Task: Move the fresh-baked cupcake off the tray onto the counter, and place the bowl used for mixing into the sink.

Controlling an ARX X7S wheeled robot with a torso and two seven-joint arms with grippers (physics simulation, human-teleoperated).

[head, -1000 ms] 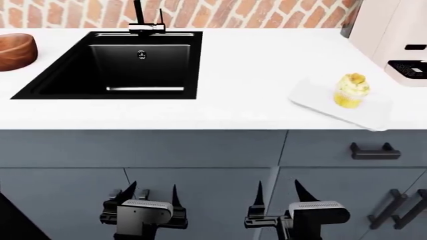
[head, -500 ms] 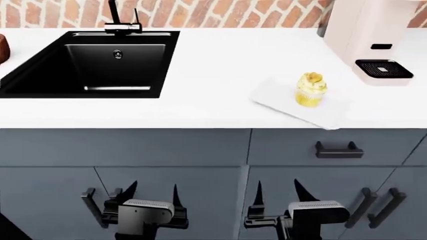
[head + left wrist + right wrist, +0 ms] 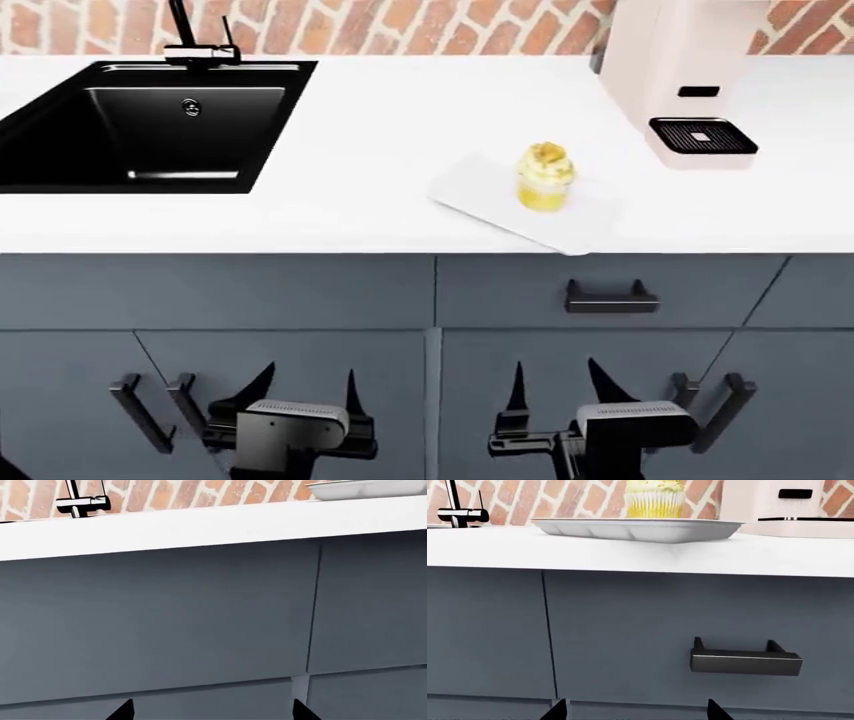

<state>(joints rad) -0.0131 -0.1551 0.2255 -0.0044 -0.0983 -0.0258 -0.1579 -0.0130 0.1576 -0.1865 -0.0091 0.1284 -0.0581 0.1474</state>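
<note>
The cupcake (image 3: 545, 176) has shifted leftward in the head view (both hands low, open).

Sink (image 3: 134, 120) was cut off by the head view's left edge, its drain in sight. Faucet (image 3: 194, 40) lost its top at the frame edge; same in the left wrist view. Beige appliance (image 3: 681, 80) was cropped at the top. Cupcake (image 3: 655, 499) had its frosting top cut off in the right wrist view, base hidden behind the tray (image 3: 637, 529) rim. In the left wrist view only a tray corner showed. Each wrist view caught just the tips of its gripper. Arms ran off the head view's bottom edge.
</note>
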